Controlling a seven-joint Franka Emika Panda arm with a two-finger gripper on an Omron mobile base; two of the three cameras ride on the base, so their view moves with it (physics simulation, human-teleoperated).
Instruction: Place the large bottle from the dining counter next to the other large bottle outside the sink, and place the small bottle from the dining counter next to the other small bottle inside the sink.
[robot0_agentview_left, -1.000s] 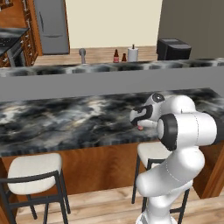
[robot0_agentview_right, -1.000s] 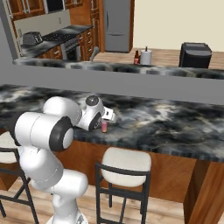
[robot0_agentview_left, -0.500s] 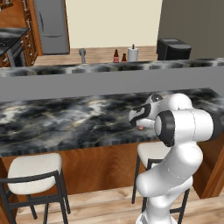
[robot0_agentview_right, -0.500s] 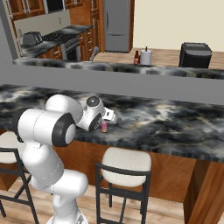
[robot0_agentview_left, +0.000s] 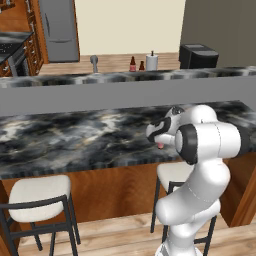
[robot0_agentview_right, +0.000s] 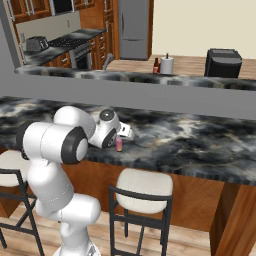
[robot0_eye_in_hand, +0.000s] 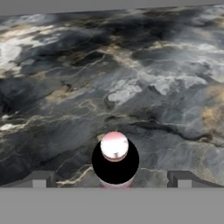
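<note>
My claw hangs wide open right above the small bottle, which stands on the dining counter near its front edge. I think the bottle is light, hard and a bit slippery, so I should pinch its round body below the cap.

I count one short pink bottle with whitish-pink cap, two dark brown glass bottles at my twelve o'clock, and two cushioned stools.
</note>
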